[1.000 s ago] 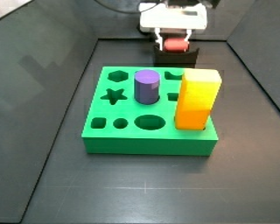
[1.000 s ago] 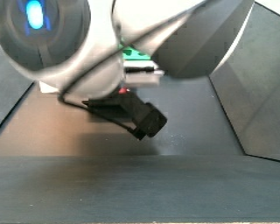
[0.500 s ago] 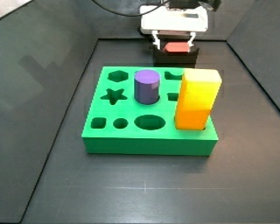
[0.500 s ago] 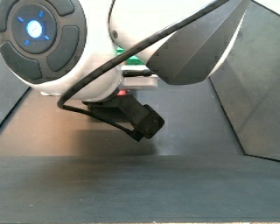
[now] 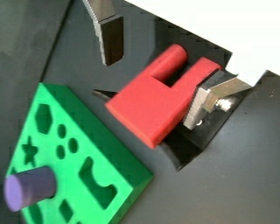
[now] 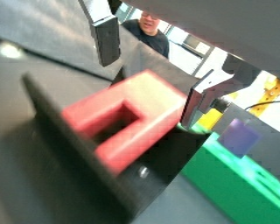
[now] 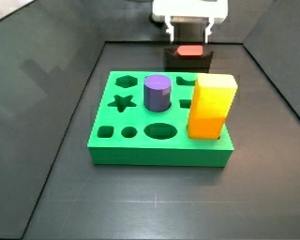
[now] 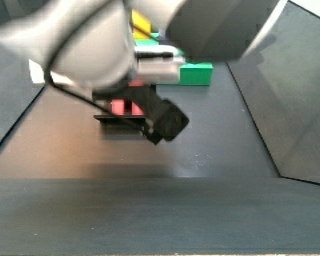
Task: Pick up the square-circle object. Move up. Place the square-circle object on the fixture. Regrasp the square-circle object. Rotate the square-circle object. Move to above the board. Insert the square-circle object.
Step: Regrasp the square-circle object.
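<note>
The red square-circle object point(image 7: 190, 52) rests on the black fixture point(image 7: 190, 64) behind the green board point(image 7: 159, 117). My gripper point(image 7: 190, 28) hangs just above it, open, holding nothing. In both wrist views the red object point(image 5: 164, 92) point(image 6: 119, 118) lies between and below the spread fingers point(image 5: 111, 35) point(image 6: 105, 39). One finger stands well clear of it and the opposite one point(image 5: 213, 96) is close beside it. The fixture point(image 6: 60, 122) cradles the piece. In a side view the red object point(image 8: 123, 106) shows partly behind the arm.
A purple cylinder point(image 7: 157, 92) and a tall yellow block point(image 7: 213, 106) stand in the board. The board also shows in both wrist views point(image 5: 73, 166) point(image 6: 241, 175). Dark enclosure walls rise on both sides. The arm fills much of a side view point(image 8: 109, 40).
The fingers have opened off the red object and the gripper has risen, leaving the piece on the fixture.
</note>
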Robot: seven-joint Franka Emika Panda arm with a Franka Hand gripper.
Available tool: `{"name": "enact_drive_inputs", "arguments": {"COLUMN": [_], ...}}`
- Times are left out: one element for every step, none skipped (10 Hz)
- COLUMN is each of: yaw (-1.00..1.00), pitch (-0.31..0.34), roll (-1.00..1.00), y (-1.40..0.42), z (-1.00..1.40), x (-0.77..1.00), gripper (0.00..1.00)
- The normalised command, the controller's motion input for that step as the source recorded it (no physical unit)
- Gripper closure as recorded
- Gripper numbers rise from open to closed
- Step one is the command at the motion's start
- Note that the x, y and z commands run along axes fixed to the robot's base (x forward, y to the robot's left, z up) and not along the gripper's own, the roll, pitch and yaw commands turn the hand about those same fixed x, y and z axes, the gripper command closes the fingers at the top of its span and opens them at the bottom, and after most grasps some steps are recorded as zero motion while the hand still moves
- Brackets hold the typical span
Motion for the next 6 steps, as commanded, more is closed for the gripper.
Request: {"name": "enact_drive_inputs", "arguments": {"yaw": [-0.03,-0.02,-0.02,-0.02,0.03,0.03], "pitch": [0.038,0.039,0.045,0.045,0.046,0.044], "roll": [0.06,0.05,0.05,0.05,1.0,1.0], "y": [0.0,0.0,0.0,0.0,-1.0,-1.0], "z": [0.89,0.66,0.48,0.24,0.97,0.89], "x": [-0.04,-0.04,-0.03,-0.03,-0.08,-0.08], "gripper": [0.0,0.0,0.0,0.0,0.0,0.0]}}
